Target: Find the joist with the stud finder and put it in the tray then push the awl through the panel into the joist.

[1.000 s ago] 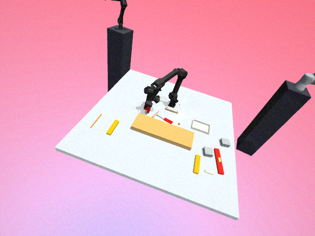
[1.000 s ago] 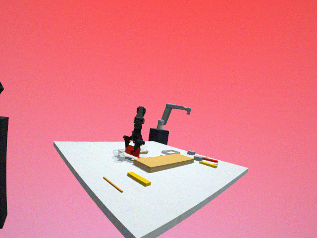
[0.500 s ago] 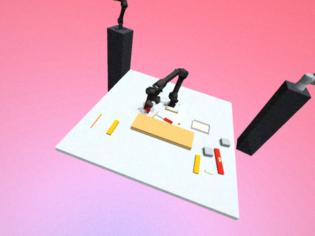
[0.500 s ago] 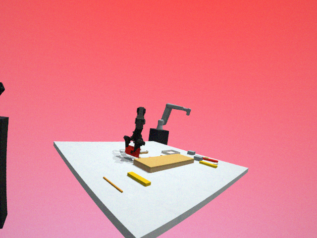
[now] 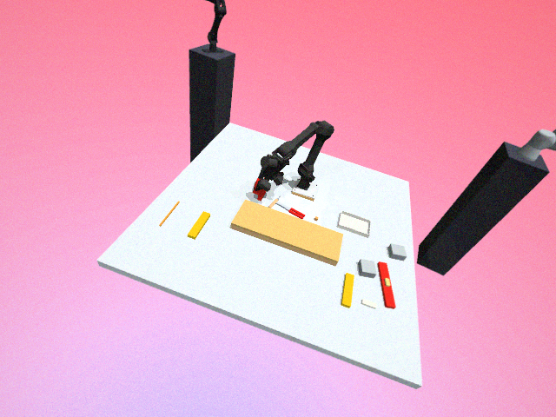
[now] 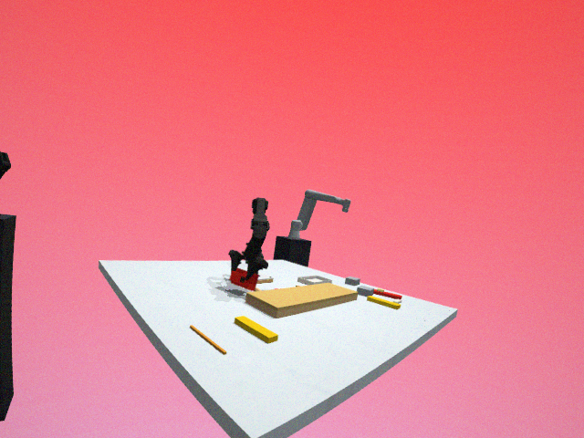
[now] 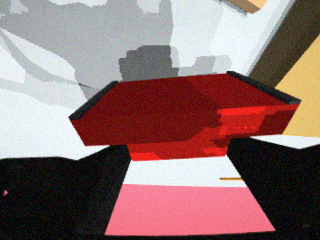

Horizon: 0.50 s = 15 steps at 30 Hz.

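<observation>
My gripper [image 5: 259, 190] [image 6: 243, 275] [image 7: 176, 138] is shut on the red stud finder [image 5: 260, 195] [image 6: 244, 281] [image 7: 160, 102], which has dark end strips. It holds it tilted, low over the table, just behind the left end of the floor panel [image 5: 287, 231] [image 6: 301, 297] [image 7: 305, 100]. No hole shows in the panel. The grey-rimmed tray [image 5: 339, 221] [image 6: 299, 280] lies behind the panel's right end. A tan handle [image 5: 273, 202] and a red-handled tool [image 5: 296, 213] with a thin grey shaft lie behind the panel; I cannot tell which is the awl.
A tan bar [image 5: 302, 195] lies near the arm's base. Yellow bars [image 5: 199, 225] [image 5: 347, 290] lie left and right of the panel. An orange stick [image 5: 168, 213] [image 6: 207, 339] is at the far left. Grey blocks [image 5: 367, 268] [image 5: 397, 251] and a red level [image 5: 386, 287] are at the right.
</observation>
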Tool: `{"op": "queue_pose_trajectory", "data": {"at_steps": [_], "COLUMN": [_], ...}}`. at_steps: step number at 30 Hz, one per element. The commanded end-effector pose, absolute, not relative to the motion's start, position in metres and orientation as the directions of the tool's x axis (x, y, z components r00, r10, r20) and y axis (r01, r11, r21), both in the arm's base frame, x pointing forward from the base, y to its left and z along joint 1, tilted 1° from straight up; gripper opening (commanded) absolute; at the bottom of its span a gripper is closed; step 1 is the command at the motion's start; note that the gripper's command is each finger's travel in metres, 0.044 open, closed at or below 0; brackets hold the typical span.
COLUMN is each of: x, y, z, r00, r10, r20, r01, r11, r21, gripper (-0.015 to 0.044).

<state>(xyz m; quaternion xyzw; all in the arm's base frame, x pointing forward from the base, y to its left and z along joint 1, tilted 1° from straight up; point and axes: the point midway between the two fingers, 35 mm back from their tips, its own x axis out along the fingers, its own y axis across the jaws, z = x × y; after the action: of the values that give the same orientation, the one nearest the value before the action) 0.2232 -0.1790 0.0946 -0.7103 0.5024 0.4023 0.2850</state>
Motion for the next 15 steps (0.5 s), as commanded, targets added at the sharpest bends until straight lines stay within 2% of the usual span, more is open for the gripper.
{"op": "queue_pose_trajectory", "data": {"at_steps": [1, 15], "x": [0.2237, 0.2234], "y": [-0.1794, -0.178], "z": [0.0973, 0.096], "r00": [0.184, 0.203], "r10": [-0.514, -0.566], "r20": [-0.838, -0.799], "r01": [-0.944, -0.944], "r11": [-0.329, -0.329], "r21": [-0.006, -0.007], "gripper": [0.0, 0.0]}}
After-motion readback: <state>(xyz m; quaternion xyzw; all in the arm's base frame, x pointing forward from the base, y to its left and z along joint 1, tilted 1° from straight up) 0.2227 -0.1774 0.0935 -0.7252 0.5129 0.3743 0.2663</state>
